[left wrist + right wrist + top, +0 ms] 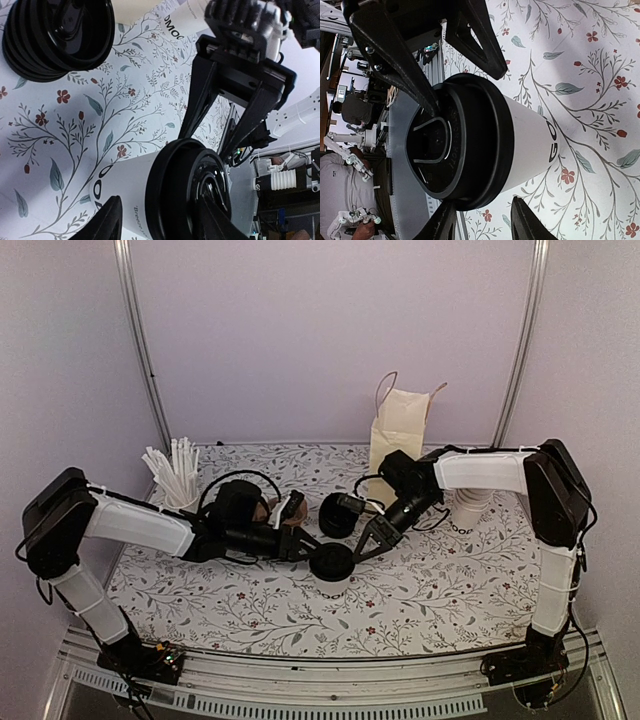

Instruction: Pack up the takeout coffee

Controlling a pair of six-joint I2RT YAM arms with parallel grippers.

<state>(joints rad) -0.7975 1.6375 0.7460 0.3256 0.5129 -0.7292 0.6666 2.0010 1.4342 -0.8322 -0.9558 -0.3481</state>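
The takeout coffee [331, 570] stood upright on the floral table [440, 585], toward the front and between my two arms, its black lid on. My left gripper [311, 551] sat at the lid's left side, jaws spread above and below its rim; I could not tell whether the pads touched it. My right gripper [358, 549] faced it from the right, jaws likewise apart around the lid, one finger clear of the cup wall. Just behind lay a stack of black lids [338, 515]. Further back stood a paper bag [398, 435], stacked white cups [468, 508] at right and a cup of stir sticks [178, 485] at left.
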